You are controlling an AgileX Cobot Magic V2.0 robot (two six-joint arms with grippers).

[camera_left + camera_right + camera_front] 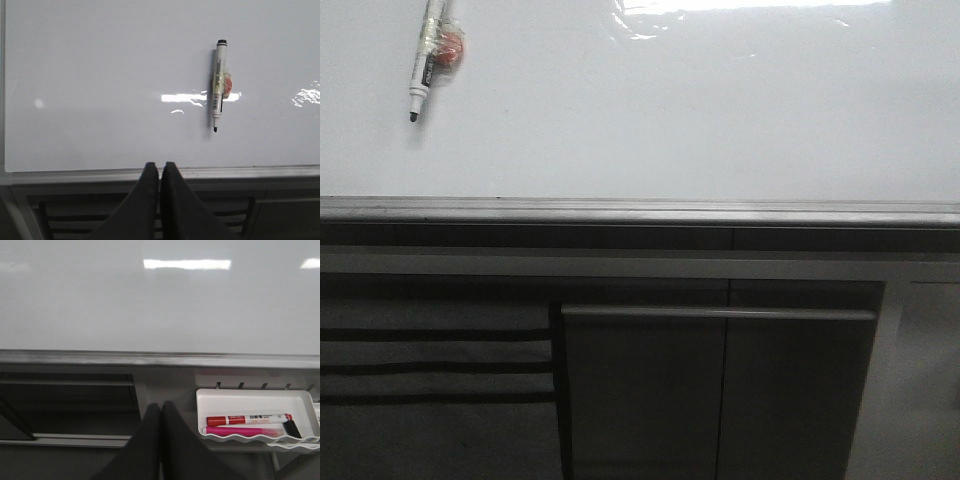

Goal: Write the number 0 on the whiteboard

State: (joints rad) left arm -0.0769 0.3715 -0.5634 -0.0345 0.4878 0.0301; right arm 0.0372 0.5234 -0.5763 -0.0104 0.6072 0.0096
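left tool [160, 175], fingers pressed together and empty, sits below the whiteboard [100, 75], the capless marker [218, 85] hanging upright, tip down, up to its right, nearer this arm.

My left gripper [160, 172] shows in its wrist camera as two dark fingers [142, 200] pressed flat together, nothing between them. My right gripper [160, 412] looks the same in its own wrist camera: fingers [180, 445] closed tip to tip, empty. In the front camera I see neither arm nor gripper.
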